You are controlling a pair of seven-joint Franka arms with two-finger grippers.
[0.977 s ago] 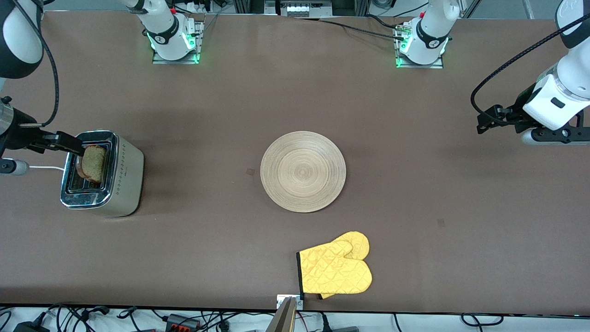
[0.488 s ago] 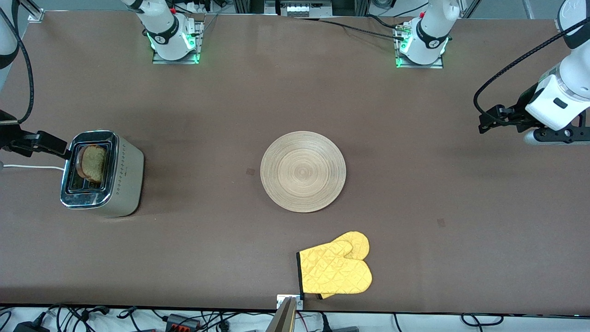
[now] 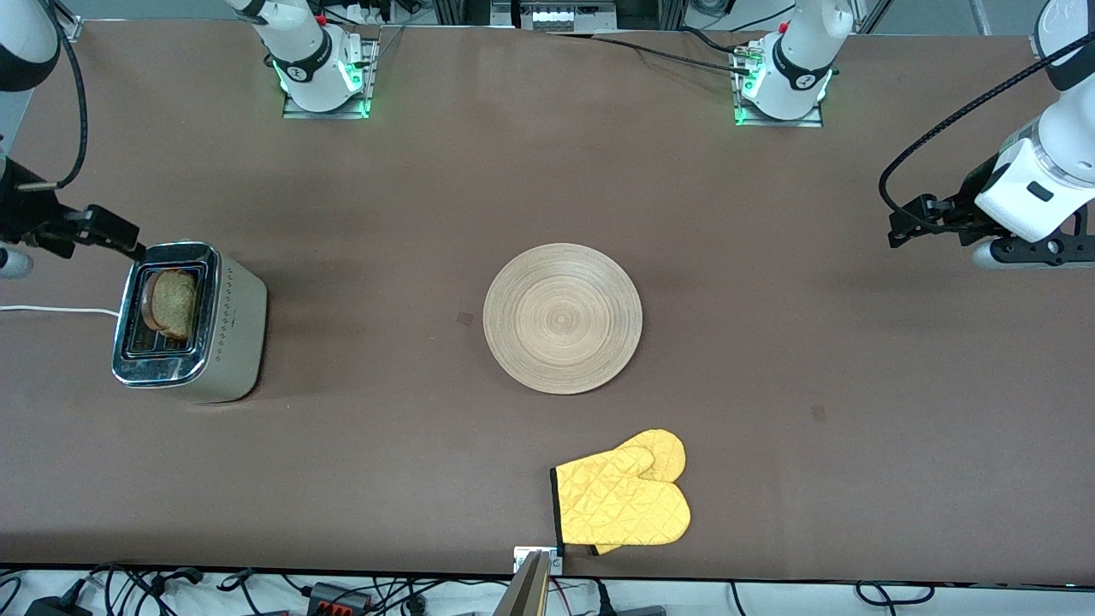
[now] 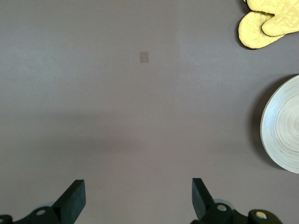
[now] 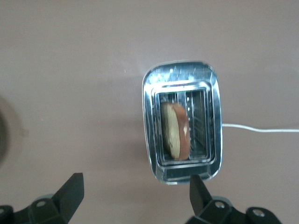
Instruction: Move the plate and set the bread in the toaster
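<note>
The silver toaster [image 3: 192,321] stands at the right arm's end of the table. The bread [image 3: 174,301] stands in one of its slots, its top sticking out; it also shows in the right wrist view [image 5: 176,130] inside the toaster [image 5: 182,70]. My right gripper [image 3: 111,231] is open and empty in the air just off the toaster's end. The round wooden plate [image 3: 562,318] lies mid-table and its edge shows in the left wrist view [image 4: 282,128]. My left gripper [image 3: 911,224] is open and empty, waiting over the left arm's end.
A yellow oven mitt [image 3: 624,500] lies near the table's front edge, nearer to the front camera than the plate; it also shows in the left wrist view [image 4: 268,21]. The toaster's white cord [image 3: 51,310] runs off the table's end.
My right gripper has drawn back off the toaster toward the robots' side. The bread stays in the slot. The left arm has barely moved.
</note>
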